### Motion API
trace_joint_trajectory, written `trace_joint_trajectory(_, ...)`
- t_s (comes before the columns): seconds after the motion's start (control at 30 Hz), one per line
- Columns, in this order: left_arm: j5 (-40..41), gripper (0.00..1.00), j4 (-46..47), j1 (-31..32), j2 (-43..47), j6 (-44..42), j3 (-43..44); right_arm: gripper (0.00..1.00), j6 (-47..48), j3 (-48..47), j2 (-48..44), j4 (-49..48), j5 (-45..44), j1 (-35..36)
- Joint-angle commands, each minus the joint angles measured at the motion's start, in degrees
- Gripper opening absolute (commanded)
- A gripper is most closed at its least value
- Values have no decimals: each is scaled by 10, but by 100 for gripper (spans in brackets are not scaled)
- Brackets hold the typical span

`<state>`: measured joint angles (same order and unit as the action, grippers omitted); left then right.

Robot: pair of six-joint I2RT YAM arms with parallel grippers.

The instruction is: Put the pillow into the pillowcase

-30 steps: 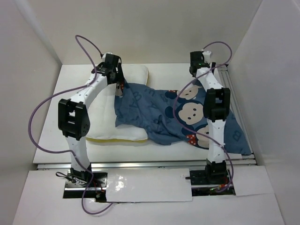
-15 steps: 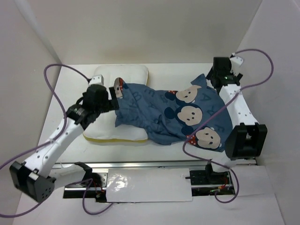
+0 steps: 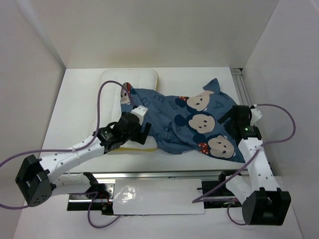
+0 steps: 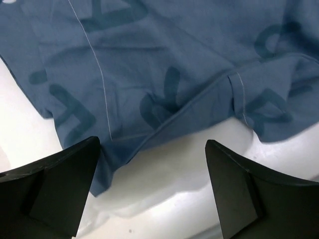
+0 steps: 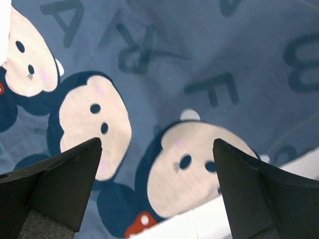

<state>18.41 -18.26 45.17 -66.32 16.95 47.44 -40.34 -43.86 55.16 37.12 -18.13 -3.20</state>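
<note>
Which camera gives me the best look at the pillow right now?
Top external: it shows the pillow lying partly under the pillowcase, its far end bare. Left wrist shows only a white patch below the pillowcase's hem, probably pillow. Right wrist shows printed fabric and a white sliver I cannot identify.

A white counter (image 3: 82, 99) fills the middle of the frame, boxed by plain white walls (image 3: 164, 30). A metal rail (image 3: 243, 89) runs down its right edge. A second rail (image 3: 169, 174) crosses the bottom, above a glossy white sheet (image 3: 154, 196).
</note>
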Motion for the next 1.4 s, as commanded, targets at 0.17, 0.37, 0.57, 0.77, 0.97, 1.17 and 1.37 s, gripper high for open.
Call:
trace_joint_trajectory(0.17, 62, 64, 82, -16, -89, -32, 22, 100, -84, 37, 11, 78, 47, -11)
trace_joint_trajectory(0.37, 108, 0, 97, -40, -44, -9, 27, 100, -121, 75, 11, 53, 86, -11)
trace_joint_trajectory(0.57, 115, 0, 97, -171, -58, -1, 151, 100, -74, 76, 86, -8, 165, -11)
trace_joint_trajectory(0.77, 115, 0, 66, -221, -172, -27, 306, 100, -56, 78, 81, 15, 165, -4)
trace_joint_trajectory(0.97, 82, 0, 90, -240, -179, -27, 285, 95, -90, 110, 22, 84, 173, 48)
trace_joint_trajectory(1.17, 87, 0, 73, -258, -173, -22, 291, 95, -146, 165, 42, 59, 172, 139)
trace_joint_trajectory(1.37, 87, 0, 67, -264, -167, -22, 285, 95, -192, 165, 112, 12, 115, 212)
